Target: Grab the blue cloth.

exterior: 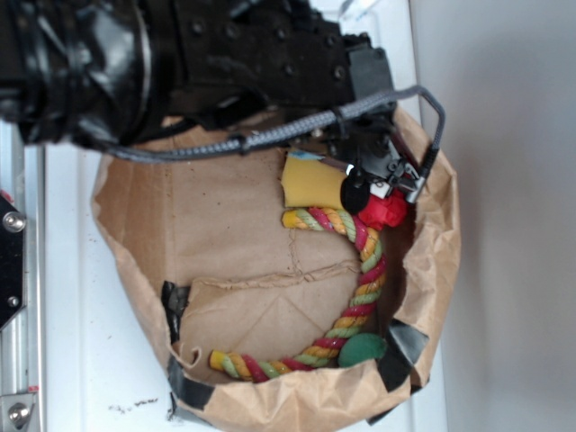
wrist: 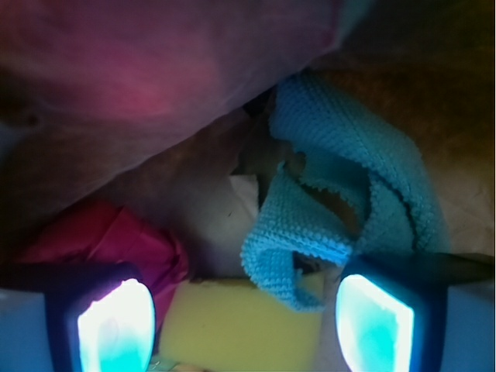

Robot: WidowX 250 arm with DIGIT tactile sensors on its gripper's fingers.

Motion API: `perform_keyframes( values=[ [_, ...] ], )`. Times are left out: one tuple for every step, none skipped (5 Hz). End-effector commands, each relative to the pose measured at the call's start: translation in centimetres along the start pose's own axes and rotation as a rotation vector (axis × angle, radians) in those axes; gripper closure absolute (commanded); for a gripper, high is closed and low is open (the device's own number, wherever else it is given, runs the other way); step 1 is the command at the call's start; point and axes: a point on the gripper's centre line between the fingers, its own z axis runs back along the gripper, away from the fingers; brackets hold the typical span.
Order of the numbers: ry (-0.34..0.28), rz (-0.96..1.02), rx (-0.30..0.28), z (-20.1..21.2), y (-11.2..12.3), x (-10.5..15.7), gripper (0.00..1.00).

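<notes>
1. In the exterior view we see the black arm reaching from the upper left into a brown paper bag (exterior: 432,261) that lies on a white worktop (exterior: 72,297), its rim rolled down and patched with black tape.
2. The end effector (exterior: 382,175) sits at the bag's upper right corner, just above a red fabric wad (exterior: 389,210) and beside a yellow sponge block (exterior: 312,184).
3. A braided rope (exterior: 364,279) in red, yellow and green curves along the bag's right side down to its bottom edge, ending near a green disc (exterior: 362,349).
4. In the wrist view the end effector (wrist: 244,325) stands released, its two fingers (wrist: 115,325) well apart with a clear gap between them.
5. The blue cloth (wrist: 341,194) lies crumpled right of centre in that view, its lower fold draped over the sponge's edge and reaching down close to the right finger; we cannot tell whether they touch.
6. From outside, we see only a sliver of the blue cloth at the sponge's top edge.
</notes>
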Motion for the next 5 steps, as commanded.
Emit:
perform_keyframes(
  values=[
    [-0.045, -0.006, 0.044, 1.7, 3.8, 0.8, 0.00],
    [-0.075, -0.002, 0.078, 1.3, 5.0, 1.0, 0.00],
    [-0.095, 0.044, 0.080, 1.0, 4.4, 2.2, 0.00],
    [-0.112, 0.098, 0.074, 0.4, 3.8, 3.9, 0.00],
    [-0.118, 0.113, 0.071, -0.3, 3.6, 4.5, 0.00]
  ],
)
